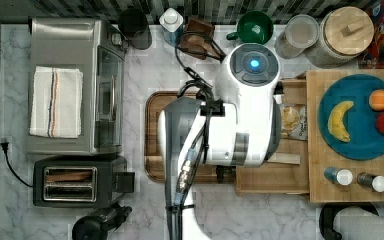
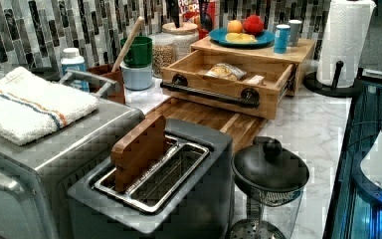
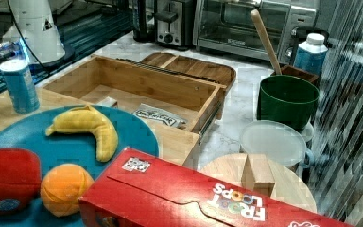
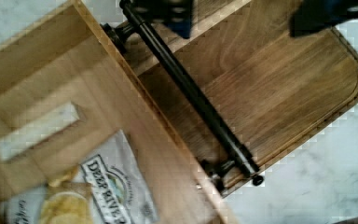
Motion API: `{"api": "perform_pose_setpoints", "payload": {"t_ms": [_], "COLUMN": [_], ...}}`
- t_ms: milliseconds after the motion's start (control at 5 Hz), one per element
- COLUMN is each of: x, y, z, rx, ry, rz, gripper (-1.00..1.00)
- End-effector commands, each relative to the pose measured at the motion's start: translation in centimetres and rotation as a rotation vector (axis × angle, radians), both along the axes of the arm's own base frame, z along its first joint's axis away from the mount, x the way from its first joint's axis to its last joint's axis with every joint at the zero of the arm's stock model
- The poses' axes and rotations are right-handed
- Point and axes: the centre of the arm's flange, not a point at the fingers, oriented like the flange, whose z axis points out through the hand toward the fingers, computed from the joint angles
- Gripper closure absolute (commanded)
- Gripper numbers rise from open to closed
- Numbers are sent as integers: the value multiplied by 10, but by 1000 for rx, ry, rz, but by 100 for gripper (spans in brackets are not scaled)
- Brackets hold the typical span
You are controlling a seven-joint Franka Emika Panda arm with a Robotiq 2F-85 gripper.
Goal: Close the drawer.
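Observation:
The light bamboo drawer (image 2: 214, 85) stands pulled out from under the bamboo top, over the walnut tray (image 2: 214, 118). Its black bar handle (image 4: 191, 91) runs along the front wall. Inside lie a chip bag (image 4: 107, 191) and a small pale block (image 4: 37, 130). My gripper (image 4: 247, 14) is open and hovers above the handle end and the tray; one finger (image 4: 168, 11) is over the bar, the other over the tray (image 4: 284, 88). In the top view my white arm covers much of the drawer (image 1: 275, 177). The drawer (image 3: 137, 82) also shows open in the right view.
A blue plate (image 1: 360, 145) with fruit and two shakers (image 1: 339, 176) sit on the bamboo top. A toaster oven (image 1: 72, 85) and a toaster (image 1: 75, 182) stand at the top view's left. Jars, a green cup (image 1: 254, 27) and a paper towel roll (image 2: 345, 40) ring the area.

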Motion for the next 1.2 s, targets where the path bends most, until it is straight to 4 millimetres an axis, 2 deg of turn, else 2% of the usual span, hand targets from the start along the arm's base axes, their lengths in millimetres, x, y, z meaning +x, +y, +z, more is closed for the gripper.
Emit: {"api": "perform_pose_setpoints", "payload": {"t_ms": [200, 400, 600, 1000, 1200], "x": [-13, -22, -21, -21, -15], "y": [121, 125, 119, 96, 94], "z": [-33, -63, -97, -158, -177], "rx": [21, 15, 50, 3, 24], "ry": [-20, -42, -34, -64, -34], "rz": [440, 485, 482, 506, 491], "gripper": [-100, 100, 100, 100, 100]}}
